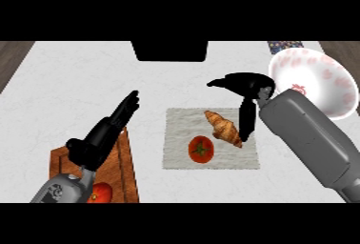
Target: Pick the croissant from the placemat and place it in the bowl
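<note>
Nearest, at lower left, a wooden board (128,164) is noted with a tomato (102,193) on it. The left hand (105,128) is held over its far edge, fingers straight, nothing held. Mid-table (70,71), a placemat (179,159) is laid: second tomato (201,149) on the near half, croissant (224,127) behind it. The right hand (249,86) is spread open, fingers (246,119) lowered just beside the croissant's right, nothing gripped. Farthest right, the bowl (316,71) is seen.
</note>
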{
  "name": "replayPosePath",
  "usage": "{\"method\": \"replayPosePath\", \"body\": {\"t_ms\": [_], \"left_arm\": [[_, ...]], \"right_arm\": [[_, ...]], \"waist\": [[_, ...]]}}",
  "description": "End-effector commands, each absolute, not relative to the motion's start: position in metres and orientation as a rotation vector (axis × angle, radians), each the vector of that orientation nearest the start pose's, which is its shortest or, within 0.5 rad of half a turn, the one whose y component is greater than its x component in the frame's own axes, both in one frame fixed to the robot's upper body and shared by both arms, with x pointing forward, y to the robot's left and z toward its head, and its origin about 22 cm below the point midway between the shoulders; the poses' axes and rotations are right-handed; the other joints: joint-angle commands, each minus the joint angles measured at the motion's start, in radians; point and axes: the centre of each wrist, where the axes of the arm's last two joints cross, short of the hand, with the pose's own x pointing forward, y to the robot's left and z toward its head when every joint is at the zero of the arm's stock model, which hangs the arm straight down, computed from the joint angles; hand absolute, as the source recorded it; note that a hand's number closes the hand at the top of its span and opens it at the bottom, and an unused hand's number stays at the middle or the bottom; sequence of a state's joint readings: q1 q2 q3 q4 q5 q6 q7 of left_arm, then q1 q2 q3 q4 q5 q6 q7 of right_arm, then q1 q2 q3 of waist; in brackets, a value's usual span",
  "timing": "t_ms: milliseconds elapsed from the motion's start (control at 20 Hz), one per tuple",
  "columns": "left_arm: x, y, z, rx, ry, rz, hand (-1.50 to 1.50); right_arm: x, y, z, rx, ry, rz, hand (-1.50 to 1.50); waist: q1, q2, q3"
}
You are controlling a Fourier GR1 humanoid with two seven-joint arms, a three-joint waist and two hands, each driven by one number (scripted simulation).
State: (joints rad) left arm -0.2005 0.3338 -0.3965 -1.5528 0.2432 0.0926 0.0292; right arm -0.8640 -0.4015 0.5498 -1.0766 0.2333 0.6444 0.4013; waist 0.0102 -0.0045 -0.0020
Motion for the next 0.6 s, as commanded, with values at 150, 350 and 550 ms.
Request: {"method": "replayPosePath", "body": {"t_ms": [150, 350, 550], "left_arm": [[0.257, 0.199, 0.035, -0.164, -1.597, -0.38, 0.0], [0.263, 0.206, 0.035, -0.162, -1.595, -0.367, 0.0], [0.265, 0.202, 0.045, -0.171, -1.597, -0.381, 0.0]], "right_arm": [[0.389, -0.126, 0.143, -0.305, -0.778, 1.638, -1.5], [0.355, -0.113, 0.105, -0.312, -0.764, 1.643, -1.5], [0.359, -0.11, 0.104, -0.33, -0.808, 1.632, -1.5]], "waist": [[-0.006, 0.002, 0.002], [-0.014, 0.001, 0.002], [-0.007, 0.004, 0.002]]}}
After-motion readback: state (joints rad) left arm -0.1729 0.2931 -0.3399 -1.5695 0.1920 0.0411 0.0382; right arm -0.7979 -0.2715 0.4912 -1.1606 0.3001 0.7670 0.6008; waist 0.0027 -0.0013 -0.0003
